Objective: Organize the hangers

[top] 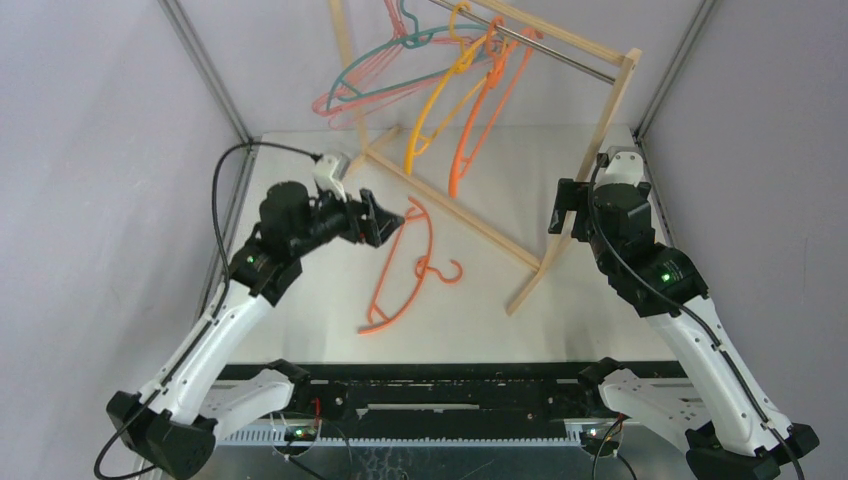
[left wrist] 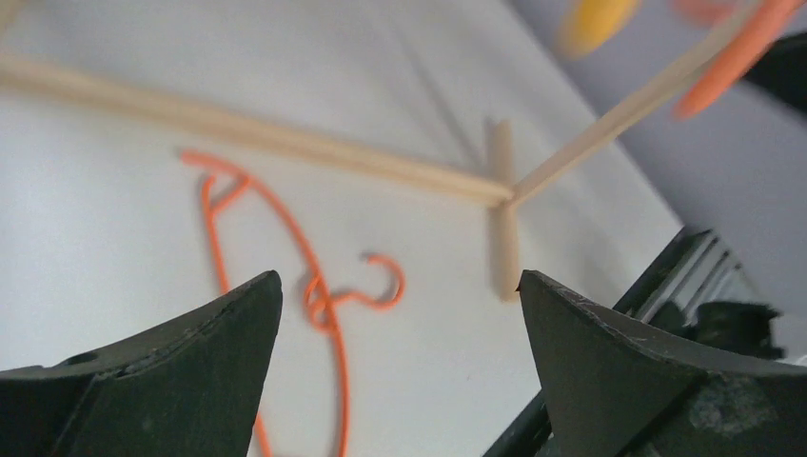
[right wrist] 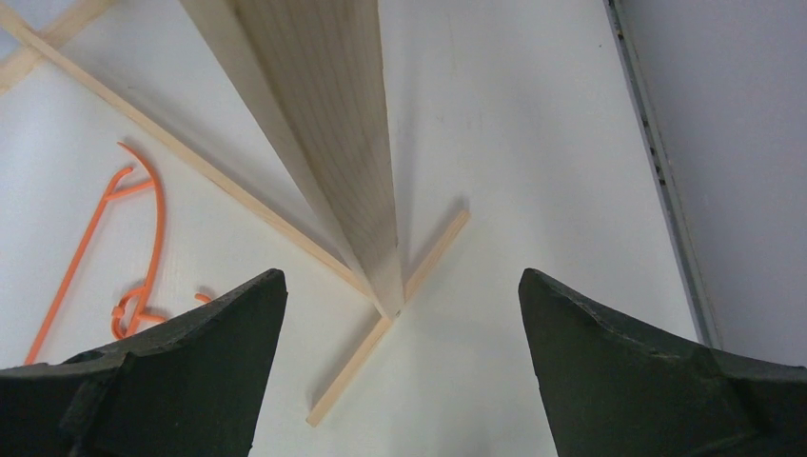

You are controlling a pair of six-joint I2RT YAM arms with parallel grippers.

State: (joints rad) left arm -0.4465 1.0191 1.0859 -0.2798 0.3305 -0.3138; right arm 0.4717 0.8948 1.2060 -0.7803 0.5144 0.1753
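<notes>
Bright even overhead light, soft shadows under the rack (right wrist: pixel 333 143), left wrist view blurred at top

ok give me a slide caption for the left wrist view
Open left claw above an orange hanger lying on the white table beside the wooden rack's base.

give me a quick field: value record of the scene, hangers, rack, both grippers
hangers on rod: teal hanger, pink wire hanger, yellow hanger, orange hanger
hanger on table: thin orange hanger, lying flat, hook toward the right arm
rack: wooden rack with metal rod, standing on the table
left gripper: open, empty, beside the top of the flat hanger
right gripper: open, empty, at the rack's right upright
left to do: flat hanger not yet hung
</notes>
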